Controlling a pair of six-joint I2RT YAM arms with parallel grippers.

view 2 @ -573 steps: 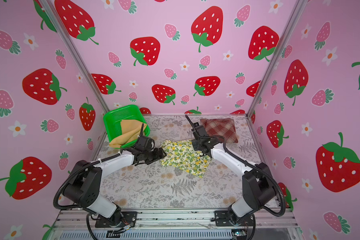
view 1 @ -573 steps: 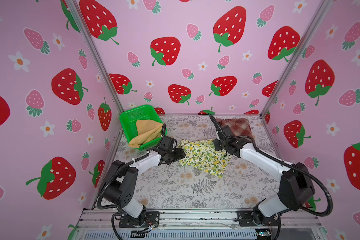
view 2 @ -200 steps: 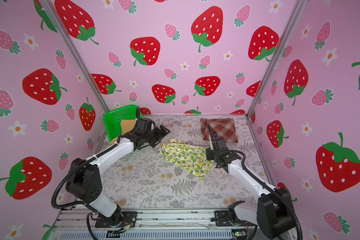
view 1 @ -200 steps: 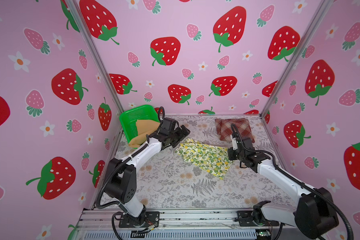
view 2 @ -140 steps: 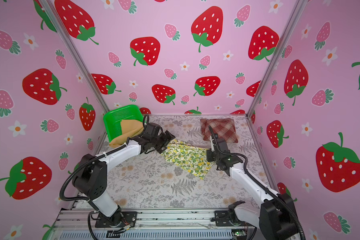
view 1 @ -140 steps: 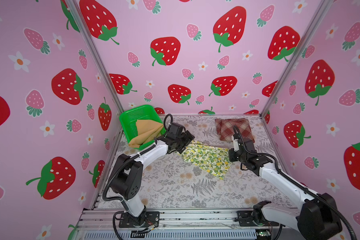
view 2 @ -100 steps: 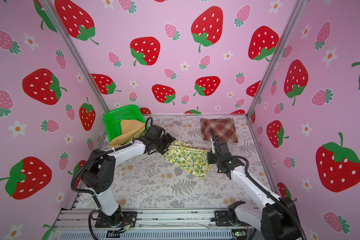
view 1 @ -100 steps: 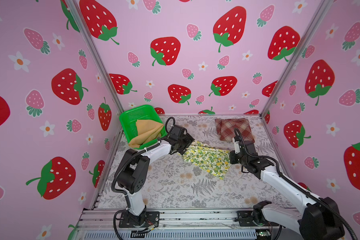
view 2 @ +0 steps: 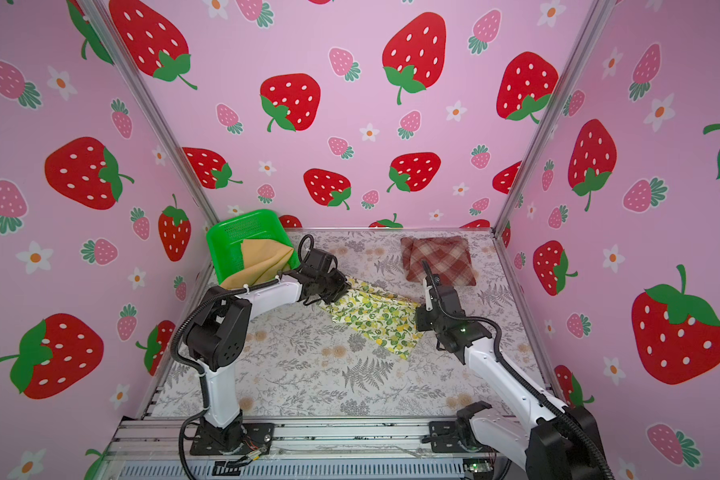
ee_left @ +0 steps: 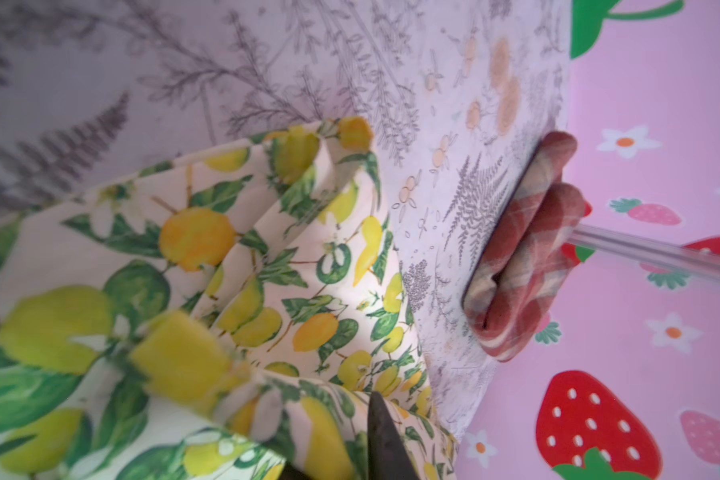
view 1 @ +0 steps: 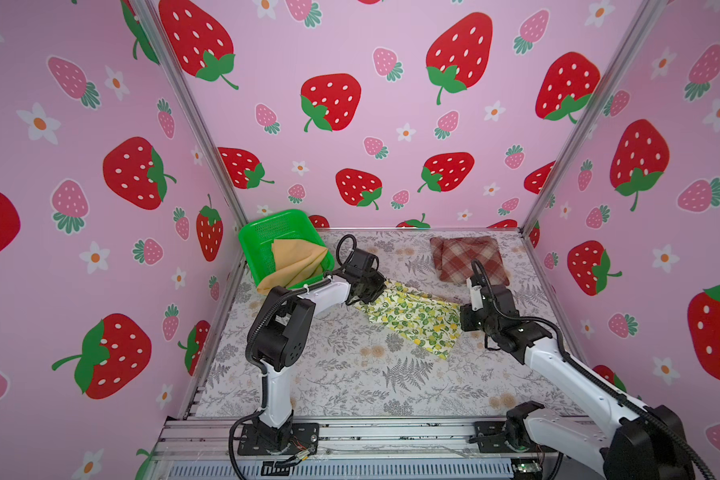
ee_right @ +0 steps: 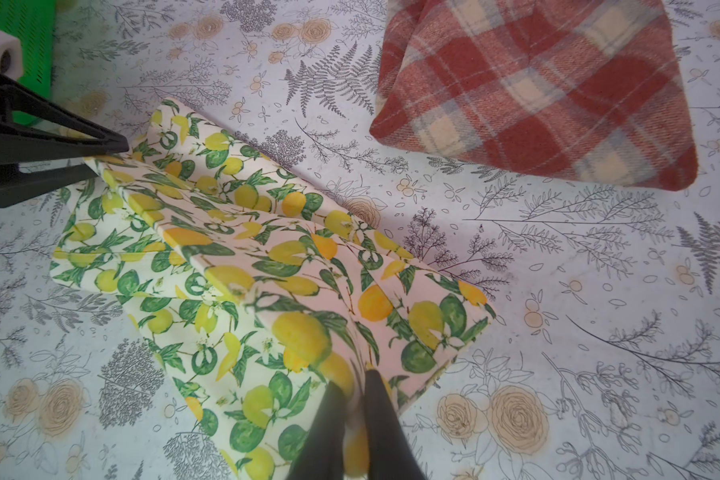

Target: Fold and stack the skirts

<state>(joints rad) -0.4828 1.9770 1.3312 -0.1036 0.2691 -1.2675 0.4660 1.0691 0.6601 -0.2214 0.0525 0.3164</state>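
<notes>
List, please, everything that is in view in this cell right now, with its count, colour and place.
plaid skirt: one, red-brown and cream, folded at the table's far right.
lemon skirt: one, cream with yellow lemons and green leaves, mid-table, partly folded.
mustard skirt: one, plain mustard-yellow, spilling out of the basket.
basket: one, green perforated plastic, tipped up in the far left corner.
table cover: one, pale with grey ferns and tan flowers.
walls: three, pink with strawberries, around the table.
left tool: one, black, shut on the lemon skirt's far left corner.
right tool: one, black, shut on the lemon skirt's right edge.
</notes>
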